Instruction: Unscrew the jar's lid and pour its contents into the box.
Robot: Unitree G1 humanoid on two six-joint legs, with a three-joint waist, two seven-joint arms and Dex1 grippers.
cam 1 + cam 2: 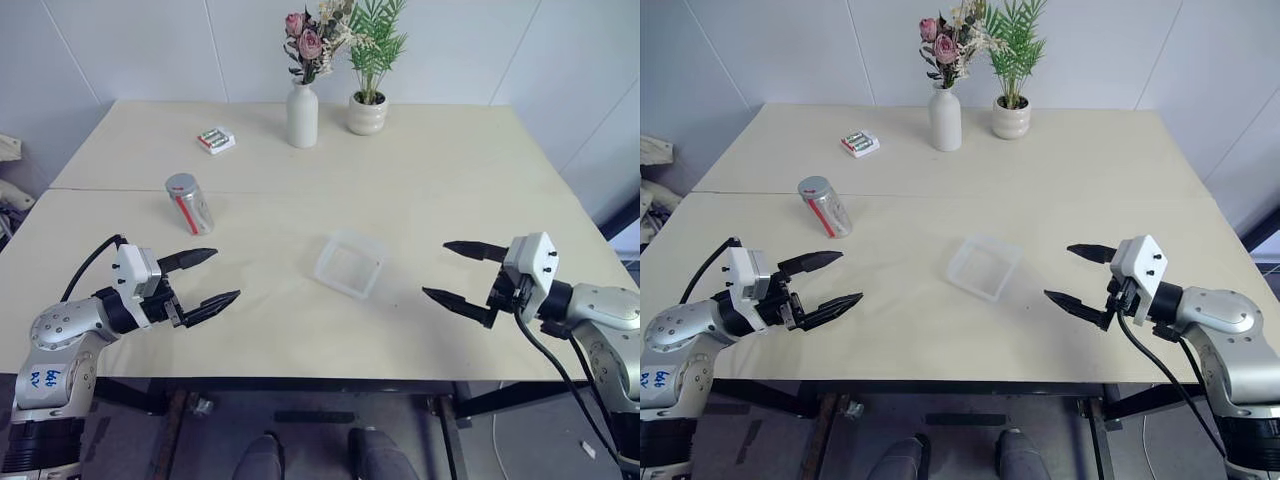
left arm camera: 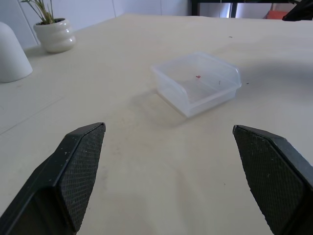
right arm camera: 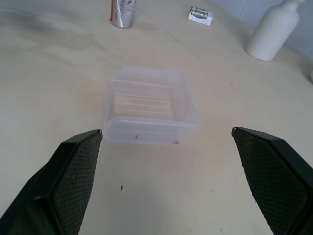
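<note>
Both your hands, left and right, hover spread and empty, the jar just beyond the left and the box between them: smooth, rigid metal, probably slippery, so grip its sides below the lid.

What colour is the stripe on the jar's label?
Red, on a silvery-grey jar; clearest in the left eye view.

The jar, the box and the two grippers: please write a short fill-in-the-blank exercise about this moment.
1. The jar stands on the table with its lid still ____.
2. The box lies between the two grippers and holds ____.
3. The left gripper and the right gripper both have their jaws ____.

Missing words: on; nothing; open
</note>
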